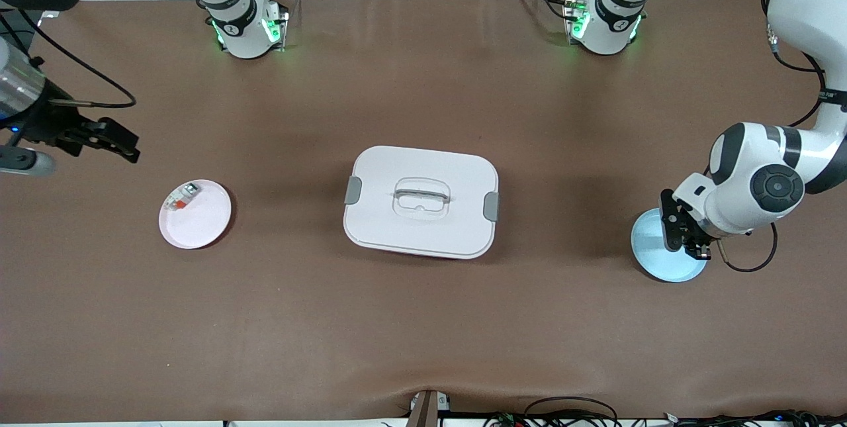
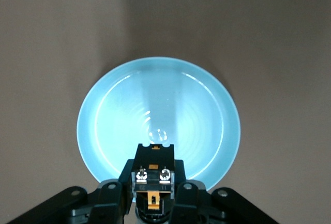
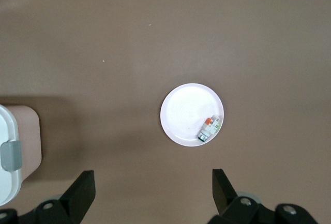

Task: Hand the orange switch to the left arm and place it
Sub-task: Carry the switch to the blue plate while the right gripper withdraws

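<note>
From the front view we see the box (image 1: 421, 202) sitting mid-worktop, with a pink plate (image 1: 198, 222) toward the right arm's end and a blue plate (image 1: 655, 251) toward the left arm's end. The left hand (image 1: 688, 235) hangs low over the blue plate. The right hand (image 1: 106, 139) waits in the air by its own end of the worktop, fingers spread and empty.

In the left wrist view, the left hand (image 2: 153, 182) is clamped on the orange switch (image 2: 153, 172), which hovers just above the blue plate (image 2: 103, 120), not yet set down.

In the right wrist view, the pink plate (image 3: 181, 110) carries only a white-grey piece (image 3: 209, 128) with an orange-red mark.

We judge the crossing past the box is done; what is left is lowering and releasing the switch onto the blue plate.
</note>
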